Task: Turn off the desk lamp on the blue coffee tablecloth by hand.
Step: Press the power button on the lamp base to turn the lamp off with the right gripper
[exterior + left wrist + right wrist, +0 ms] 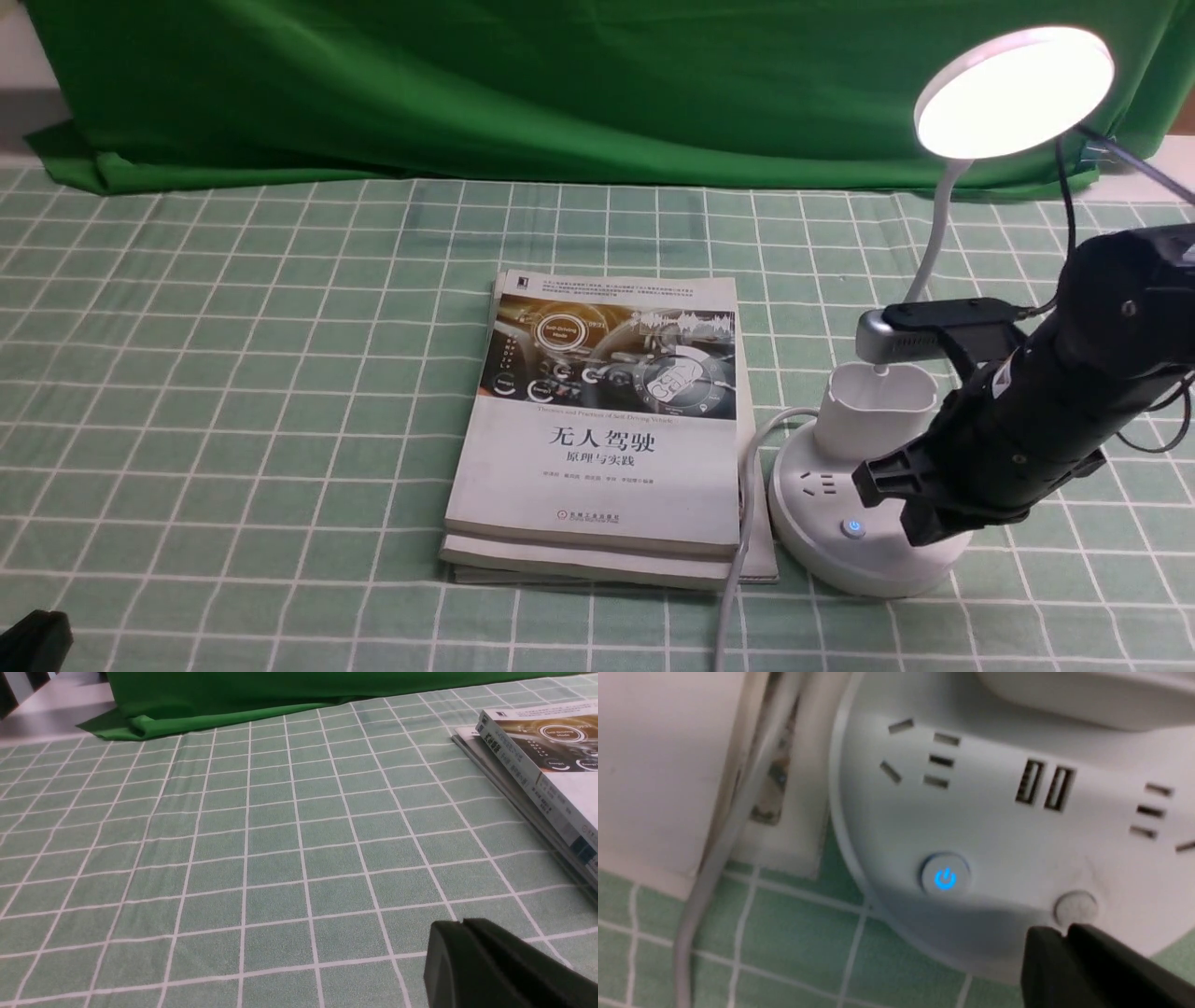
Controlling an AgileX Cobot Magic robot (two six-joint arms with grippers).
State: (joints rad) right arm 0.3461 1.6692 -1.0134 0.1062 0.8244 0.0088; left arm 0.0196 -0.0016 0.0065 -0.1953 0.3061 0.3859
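Front view: right hand (913, 525) slants down over desk lamp (873, 411) base.

A lamp (876, 411) stood at the right on the tablecloth (233, 373); stacked books (607, 448) lay just left of its base, a cord (742, 523) between them; a backdrop (467, 84) hung behind.

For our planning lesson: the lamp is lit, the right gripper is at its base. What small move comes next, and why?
Probably ease the shut right gripper down onto the plain round button just past its tip: the desk lamp is lit, and the tip seems not to touch that button yet.
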